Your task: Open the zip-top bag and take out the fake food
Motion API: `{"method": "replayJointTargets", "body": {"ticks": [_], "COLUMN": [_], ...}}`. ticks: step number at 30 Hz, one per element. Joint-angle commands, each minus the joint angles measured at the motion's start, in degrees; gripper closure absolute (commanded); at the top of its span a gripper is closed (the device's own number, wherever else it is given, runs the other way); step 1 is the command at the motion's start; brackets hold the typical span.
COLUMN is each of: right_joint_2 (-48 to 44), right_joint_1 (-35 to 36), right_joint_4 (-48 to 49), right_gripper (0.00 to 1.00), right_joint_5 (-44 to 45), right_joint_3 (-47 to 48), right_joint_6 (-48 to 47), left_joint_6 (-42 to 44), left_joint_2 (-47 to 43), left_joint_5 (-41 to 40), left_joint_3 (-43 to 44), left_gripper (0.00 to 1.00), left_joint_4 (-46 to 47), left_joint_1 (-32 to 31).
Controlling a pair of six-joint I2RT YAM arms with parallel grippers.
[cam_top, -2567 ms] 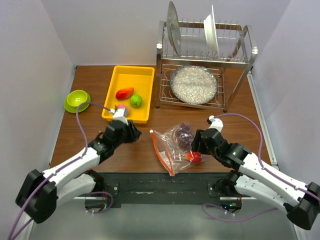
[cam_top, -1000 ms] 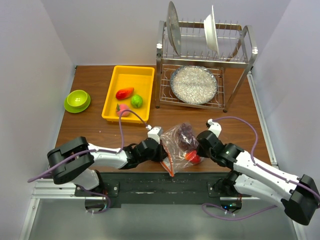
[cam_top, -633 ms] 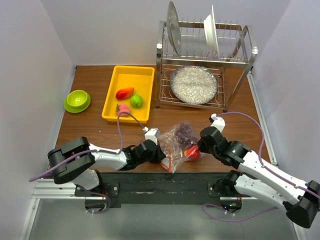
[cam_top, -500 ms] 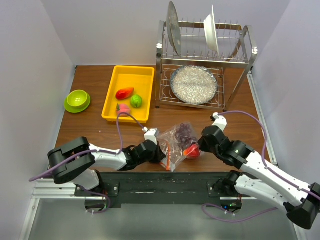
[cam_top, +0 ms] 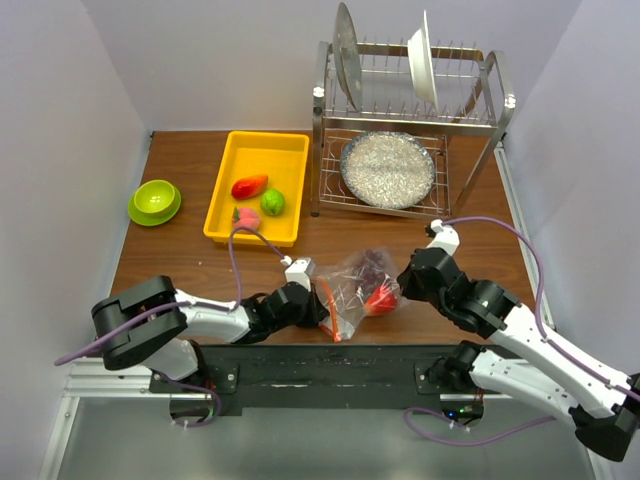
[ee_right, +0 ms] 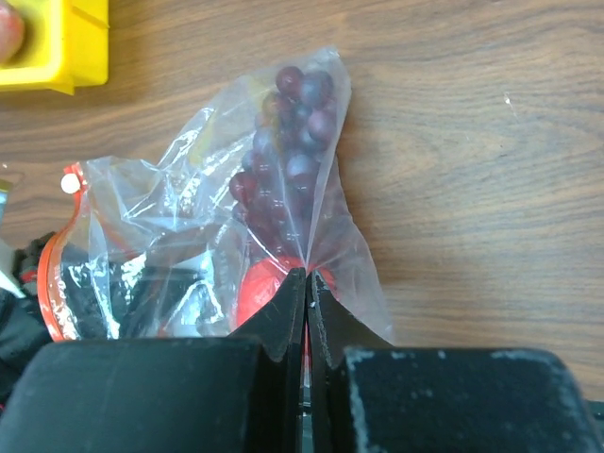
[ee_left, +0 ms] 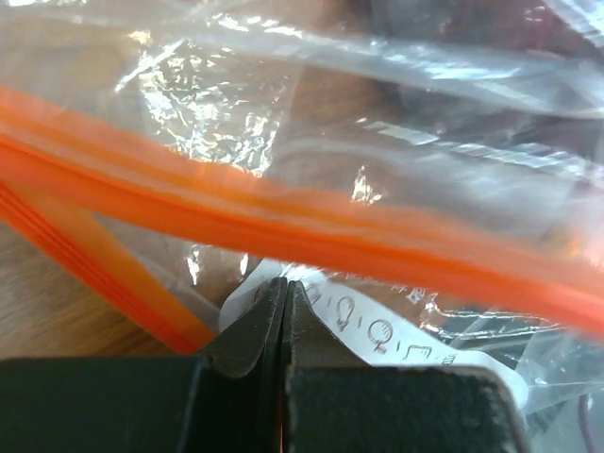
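We see the zip-top bag (cam_top: 350,288) lying crumpled near the front edge of the wooden table (cam_top: 190,268), at 6 o'clock in the overhead view, held between both arms. The left gripper (cam_top: 322,306) reaches in from the bag's 9 o'clock, jaws pressed together on a flap of clear film just beside the orange zip strip (ee_left: 283,222), whose two tracks diverge in the left wrist view. The right gripper (cam_top: 398,290), at the bag's 3 o'clock, pinches a gathered fold of film directly over the red tomato (ee_right: 260,288). The dark purple grape bunch (ee_right: 288,160) sits inside toward 12 o'clock. Well apart at 11 o'clock, the yellow tray (cam_top: 222,195) holds the orange-red piece (cam_top: 249,186), green fruit (cam_top: 272,202) and peach (cam_top: 246,219). The lime-green bowl (cam_top: 155,200) stands at the tray's 9 o'clock, and the dish rack (cam_top: 410,130) at the bag's 1 o'clock.
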Motion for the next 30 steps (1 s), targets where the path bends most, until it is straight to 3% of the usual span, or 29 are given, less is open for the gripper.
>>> {"method": "replayJointTargets", "body": {"ticks": [1,3,4,7,10,12,14,17,20,22,25,28,30], "right_joint_2": [3.56,7.43,9.01,7.37,7.8,8.76,8.51,5.97,4.03,2.44,2.35,3.05,3.84], "right_joint_1": [0.13,0.48,0.83,1.27,1.27,1.27,1.27,1.27,1.27,1.27,1.27,1.79,2.85], "right_joint_4": [3.09,1.95,2.99,7.47,7.74,6.87,6.34,5.2,3.0,1.33,-0.69,-0.35,0.7], "right_gripper": [1.0,1.0,1.0,1.0,0.99,0.91,0.71,0.53,0.43,0.41,0.4,0.4,0.4], "right_joint_5": [-2.51,-2.78,-3.91,-3.84,-3.66,-2.87,-2.0,-1.99,-1.9,-1.82,-1.64,-3.13,-3.22], "right_joint_3": [-0.6,0.72,0.2,-3.49,-4.38,-4.2,-4.2,-4.64,-4.99,-5.34,-5.96,-7.1,-7.97], "right_joint_6": [-2.96,-3.15,-2.88,-1.83,-1.56,-1.13,-0.86,-0.68,-0.16,0.28,0.81,1.51,1.95], "left_joint_6": [4.41,6.96,7.84,11.0,13.29,15.22,15.84,14.1,11.64,10.49,8.46,6.97,6.79], "left_joint_2": [-3.16,-3.87,-4.13,-3.96,-3.09,-1.51,1.3,4.64,7.55,8.95,9.23,8.35,7.56], "left_joint_5": [1.18,3.2,3.82,5.84,8.21,10.33,14.0,16.9,18.85,19.03,18.06,16.75,15.78], "left_joint_3": [-1.3,-1.12,-0.86,0.81,1.16,2.3,2.92,1.61,0.64,0.2,-0.68,-1.47,-1.73], "left_gripper": [0.97,0.91,0.83,0.71,0.65,0.63,0.62,0.62,0.66,0.75,0.9,0.99,1.0], "left_joint_4": [1.38,4.28,4.99,6.49,10.26,12.81,15.08,21.58,26.68,28.28,29.34,27.16,26.09], "left_joint_1": [-0.16,-0.16,-0.16,-0.25,-0.16,-0.16,-0.16,-0.25,-0.25,-0.16,-0.16,-0.25,-0.16]}}
